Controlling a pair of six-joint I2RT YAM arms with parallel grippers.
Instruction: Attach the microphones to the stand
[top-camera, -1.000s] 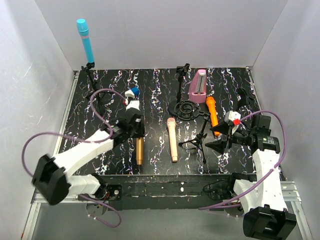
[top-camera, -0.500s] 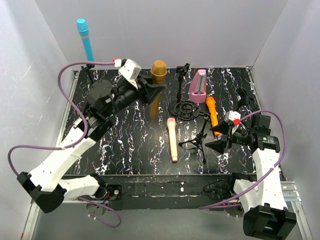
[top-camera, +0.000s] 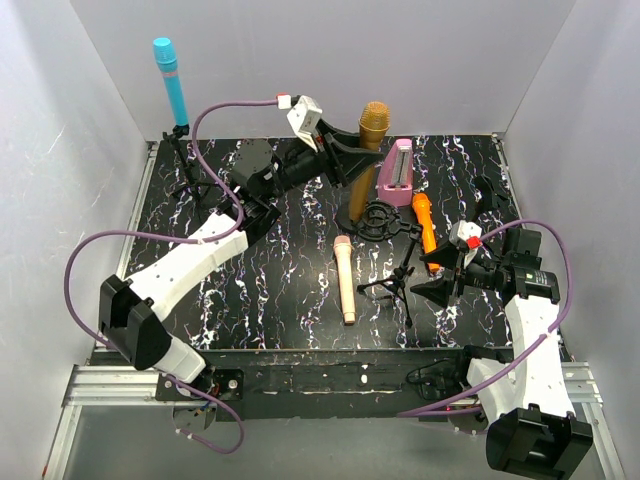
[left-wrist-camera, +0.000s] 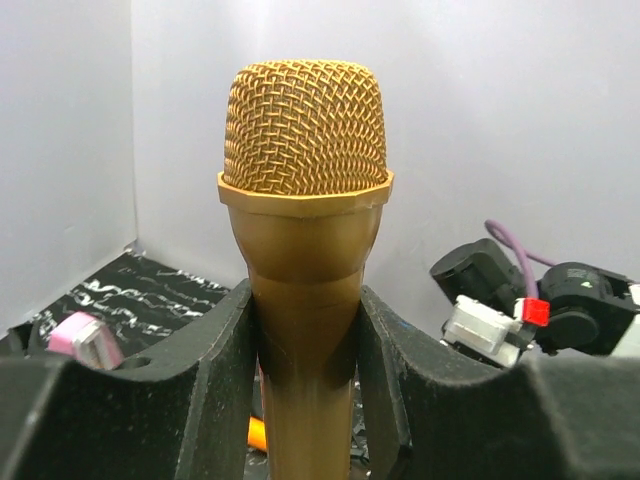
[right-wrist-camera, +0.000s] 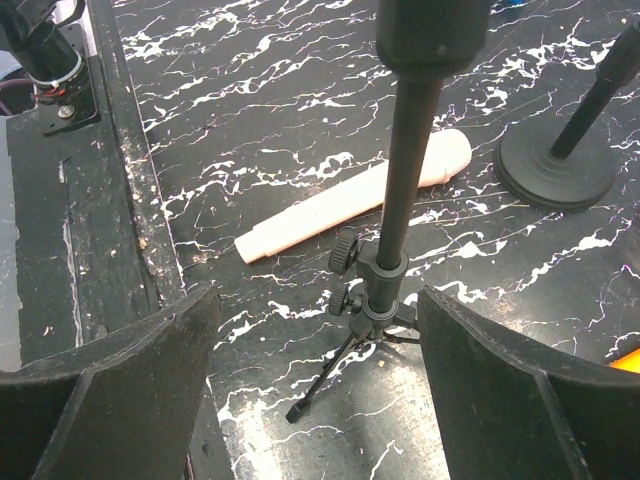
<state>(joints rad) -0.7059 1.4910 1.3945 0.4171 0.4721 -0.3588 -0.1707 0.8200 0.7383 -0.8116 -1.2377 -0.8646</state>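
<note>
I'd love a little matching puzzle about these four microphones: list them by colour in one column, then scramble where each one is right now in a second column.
Column one
1. blue microphone
2. gold microphone
3. pink microphone
4. orange microphone

Column two
A. lying flat on the table, near its middle
B. upright on a stand at the far left corner
C. lying just on the near side of the mauve block
D. held upright in the left end effector

Pairs: 1-B, 2-D, 3-A, 4-C
</note>
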